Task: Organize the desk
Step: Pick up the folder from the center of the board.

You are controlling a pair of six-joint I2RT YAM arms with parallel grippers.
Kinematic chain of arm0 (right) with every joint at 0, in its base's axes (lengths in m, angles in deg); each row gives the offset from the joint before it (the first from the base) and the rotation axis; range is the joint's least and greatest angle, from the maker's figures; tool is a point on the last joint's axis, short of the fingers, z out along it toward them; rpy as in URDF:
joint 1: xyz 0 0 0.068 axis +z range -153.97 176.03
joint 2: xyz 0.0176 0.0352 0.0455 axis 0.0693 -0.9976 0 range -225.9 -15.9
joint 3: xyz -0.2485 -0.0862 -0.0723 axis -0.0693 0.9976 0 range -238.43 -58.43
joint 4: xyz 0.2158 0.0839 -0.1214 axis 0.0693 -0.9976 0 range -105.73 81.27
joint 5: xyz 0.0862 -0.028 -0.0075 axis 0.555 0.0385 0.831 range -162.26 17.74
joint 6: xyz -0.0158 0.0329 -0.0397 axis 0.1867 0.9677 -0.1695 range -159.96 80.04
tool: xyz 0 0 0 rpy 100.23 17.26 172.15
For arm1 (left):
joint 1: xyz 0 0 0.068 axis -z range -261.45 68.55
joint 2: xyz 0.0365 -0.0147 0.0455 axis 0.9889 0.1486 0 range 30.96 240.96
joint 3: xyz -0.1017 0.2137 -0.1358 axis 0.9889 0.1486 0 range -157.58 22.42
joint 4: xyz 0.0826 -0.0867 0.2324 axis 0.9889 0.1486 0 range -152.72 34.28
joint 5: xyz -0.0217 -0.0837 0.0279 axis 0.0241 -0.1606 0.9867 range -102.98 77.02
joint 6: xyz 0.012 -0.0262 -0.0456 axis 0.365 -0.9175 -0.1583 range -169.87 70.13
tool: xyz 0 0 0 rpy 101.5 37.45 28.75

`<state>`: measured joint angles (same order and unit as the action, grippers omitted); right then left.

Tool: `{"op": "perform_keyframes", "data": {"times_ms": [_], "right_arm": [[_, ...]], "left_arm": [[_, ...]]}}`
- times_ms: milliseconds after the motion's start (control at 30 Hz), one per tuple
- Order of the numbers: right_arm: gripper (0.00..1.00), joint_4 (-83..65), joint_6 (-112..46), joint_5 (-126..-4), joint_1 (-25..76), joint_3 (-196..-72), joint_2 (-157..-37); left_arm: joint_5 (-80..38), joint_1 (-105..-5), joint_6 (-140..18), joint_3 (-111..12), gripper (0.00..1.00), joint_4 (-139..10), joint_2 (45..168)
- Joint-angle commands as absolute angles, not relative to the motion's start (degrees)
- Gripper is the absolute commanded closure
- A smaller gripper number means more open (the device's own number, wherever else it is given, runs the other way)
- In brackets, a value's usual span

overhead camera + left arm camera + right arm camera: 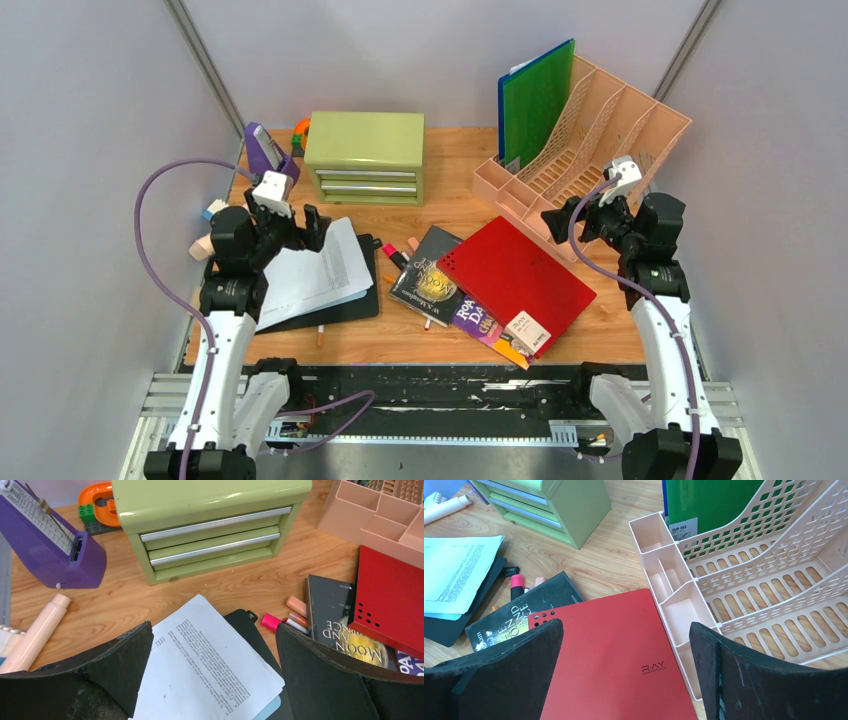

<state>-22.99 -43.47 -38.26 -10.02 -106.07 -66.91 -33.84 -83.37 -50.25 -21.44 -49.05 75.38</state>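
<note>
The desk [455, 205] is orange-brown wood, strewn with items. My left gripper [312, 226] is open and empty above a stack of printed papers [320, 268] on a black folder [345, 308]; the left wrist view shows the papers [205, 665] between its open fingers [212, 680]. My right gripper [558, 220] is open and empty above the far edge of a red notebook [515, 280], which fills the gap between its fingers [626, 675] in the right wrist view [614, 655]. The notebook lies on a black book [430, 275] and a purple book [478, 322].
An olive-green drawer chest [365, 155] stands at the back. A pink file rack [600, 130] with a green file [535, 100] is at the back right. Markers [400, 255] lie between folder and books. A purple device [265, 150] and a cream tube [37, 630] are at the left.
</note>
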Motion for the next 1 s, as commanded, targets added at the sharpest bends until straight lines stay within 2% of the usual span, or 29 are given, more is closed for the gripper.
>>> {"op": "perform_keyframes", "data": {"times_ms": [0,367,600,700,967], "right_arm": [[0.0,-21.5,-44.7,-37.9,-9.9,-106.0,-66.0],[0.0,-22.4,-45.5,-35.2,-9.9,-106.4,-65.4],[0.0,-30.4,-53.0,-26.0,-8.3,-108.7,-66.3],[0.0,-36.2,-58.4,-28.0,-4.5,-109.6,-66.8],[0.0,-45.7,-69.8,-44.8,16.0,-103.9,-64.4]], "left_arm": [[-36.4,-83.5,-50.2,-21.1,0.0,-52.5,75.2],[-35.6,-83.6,-49.9,-20.9,0.0,-52.5,75.3],[-35.3,-83.6,-50.0,-20.7,0.0,-52.5,75.4],[-35.5,-83.6,-48.4,-20.5,0.0,-52.4,75.8],[-36.3,-83.7,-47.5,-20.8,0.0,-51.6,77.6]]}}
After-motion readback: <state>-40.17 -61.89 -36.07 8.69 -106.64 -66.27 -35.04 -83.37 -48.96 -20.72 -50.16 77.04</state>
